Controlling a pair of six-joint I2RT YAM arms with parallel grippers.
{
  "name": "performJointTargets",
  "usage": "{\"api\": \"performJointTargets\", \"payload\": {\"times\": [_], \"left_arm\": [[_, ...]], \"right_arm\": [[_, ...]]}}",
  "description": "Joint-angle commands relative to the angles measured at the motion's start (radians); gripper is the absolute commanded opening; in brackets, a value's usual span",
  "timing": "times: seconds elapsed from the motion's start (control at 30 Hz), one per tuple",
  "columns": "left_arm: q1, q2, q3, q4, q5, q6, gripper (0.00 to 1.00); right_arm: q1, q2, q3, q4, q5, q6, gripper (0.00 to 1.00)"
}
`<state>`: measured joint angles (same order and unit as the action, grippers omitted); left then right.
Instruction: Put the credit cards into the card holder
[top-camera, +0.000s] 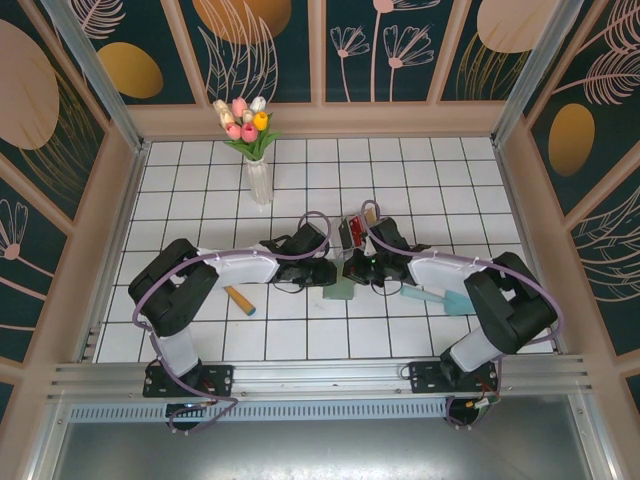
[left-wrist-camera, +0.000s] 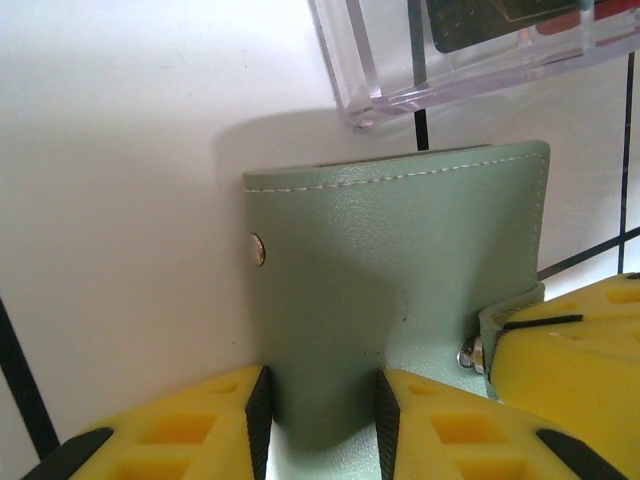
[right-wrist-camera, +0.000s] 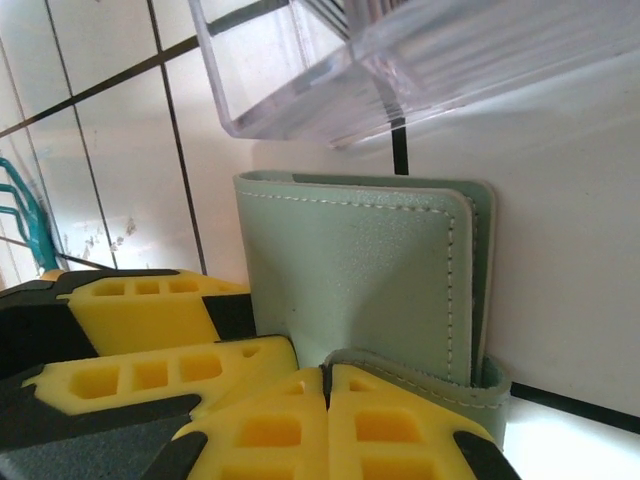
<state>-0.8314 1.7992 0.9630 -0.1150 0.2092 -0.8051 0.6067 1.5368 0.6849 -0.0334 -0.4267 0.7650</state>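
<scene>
The sage-green card holder lies folded on the tiles between my two grippers, just in front of a clear plastic box. My left gripper has its pads on both sides of the near edge of the card holder's cover. My right gripper is shut, with the small side tab of the card holder pinched at its tips. An orange stick lies under the left arm. A pale blue object lies under the right arm.
The clear box holds red and dark contents and sits right behind the card holder. A glass vase of tulips stands at the back left. Raised walls ring the tiled floor.
</scene>
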Motion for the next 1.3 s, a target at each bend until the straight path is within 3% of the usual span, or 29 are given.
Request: {"api": "performJointTargets", "payload": {"times": [0.0,0.63,1.27], "left_arm": [[-0.008,0.028,-0.016,0.006,0.012,-0.011,0.34],[-0.009,0.026,-0.036,0.035,0.004,-0.036,0.30],[-0.009,0.017,-0.052,0.043,-0.010,-0.063,0.27]], "right_arm": [[0.023,0.024,0.029,-0.113,0.068,-0.018,0.00],[0.111,0.105,0.082,-0.303,0.222,-0.042,0.00],[0.183,0.066,-0.250,-0.099,0.318,0.032,0.00]]}}
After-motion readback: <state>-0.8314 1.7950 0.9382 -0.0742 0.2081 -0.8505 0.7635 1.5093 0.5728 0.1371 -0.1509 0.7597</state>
